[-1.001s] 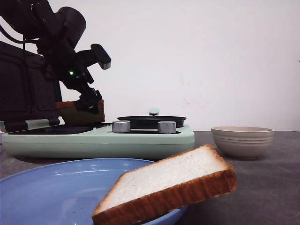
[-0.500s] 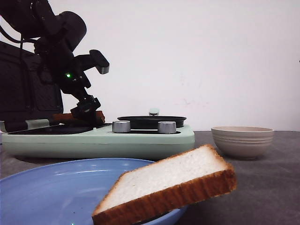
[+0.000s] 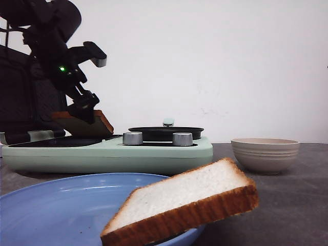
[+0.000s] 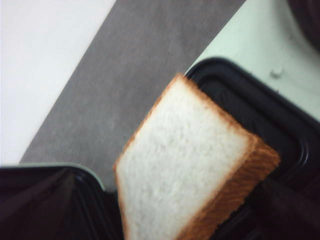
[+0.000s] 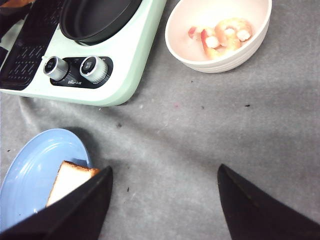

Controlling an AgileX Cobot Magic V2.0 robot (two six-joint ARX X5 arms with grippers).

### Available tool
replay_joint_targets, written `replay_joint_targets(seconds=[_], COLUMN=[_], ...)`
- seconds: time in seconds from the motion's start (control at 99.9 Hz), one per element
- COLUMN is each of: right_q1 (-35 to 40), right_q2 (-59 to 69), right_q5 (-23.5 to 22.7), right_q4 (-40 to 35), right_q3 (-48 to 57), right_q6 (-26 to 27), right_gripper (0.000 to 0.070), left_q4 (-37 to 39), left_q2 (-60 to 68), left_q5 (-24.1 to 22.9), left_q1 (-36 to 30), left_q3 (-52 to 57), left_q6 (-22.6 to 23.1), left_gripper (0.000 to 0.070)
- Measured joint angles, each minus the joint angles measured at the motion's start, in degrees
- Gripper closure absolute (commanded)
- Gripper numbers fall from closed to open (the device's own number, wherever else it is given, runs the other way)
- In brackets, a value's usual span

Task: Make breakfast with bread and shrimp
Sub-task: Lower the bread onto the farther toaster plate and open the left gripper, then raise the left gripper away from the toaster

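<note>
One bread slice [image 3: 86,124], white with a brown crust, rests tilted on the black grill plate [image 4: 280,130] at the left end of the mint-green breakfast maker [image 3: 128,154]. My left gripper [image 3: 84,109] is open around it. A second bread slice [image 3: 189,200] leans on the rim of the blue plate [image 3: 51,210] at the front. Orange-and-white shrimp [image 5: 222,32] lie in the beige bowl [image 5: 200,64], to the right of the breakfast maker. My right gripper [image 5: 165,169] hangs open over bare table between plate and bowl.
The breakfast maker has a round black pan [image 3: 165,132], two silver knobs [image 3: 132,138] on its front, and a dark lid [image 3: 25,102] standing open behind the left arm. Grey mat [image 5: 200,140] covers the table.
My left gripper dipped with the slice until it lay almost flat on the grill plate. Now it has moved left and up, with the slice tilted. The right side is unchanged.
</note>
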Motion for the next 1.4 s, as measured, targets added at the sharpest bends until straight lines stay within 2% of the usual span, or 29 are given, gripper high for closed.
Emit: replay_joint_targets(seconds=[0.19, 0.36, 0.69, 0.771, 0.991, 1.201, 1.401], right_q1=[0.0, 0.0, 0.0, 0.0, 0.0, 0.0, 0.0], right_q2=[0.0, 0.0, 0.0, 0.0, 0.0, 0.0, 0.0], right_q5=[0.0, 0.0, 0.0, 0.0, 0.0, 0.0, 0.0], right_q4=[0.0, 0.0, 0.0, 0.0, 0.0, 0.0, 0.0], right_q3=[0.0, 0.0, 0.0, 0.0, 0.0, 0.0, 0.0], right_q6=[0.0, 0.0, 0.0, 0.0, 0.0, 0.0, 0.0], right_gripper=[0.0288, 0.0288, 0.0288, 0.0288, 0.0288, 0.0288, 0.0288], left_q4=[-2.2, -2.4, -5.4, -6.0, -7.5, -7.6, -7.4], left_q2=[0.0, 0.0, 0.0, 0.0, 0.0, -0.9, -7.3], left_q5=[0.5, 4.7, 4.9, 4.8, 4.6, 4.6, 4.6], left_q1=[0.1, -0.2, -0.9, -0.9, -0.9, -1.0, -0.9], left_q3=[0.0, 0.0, 0.0, 0.0, 0.0, 0.0, 0.0], left_q6=[-0.2, -1.4, -2.6, -2.8, -3.5, -6.8, -11.0], left_gripper=[0.0053, 0.0053, 0.0049, 0.0, 0.0, 0.0, 0.0])
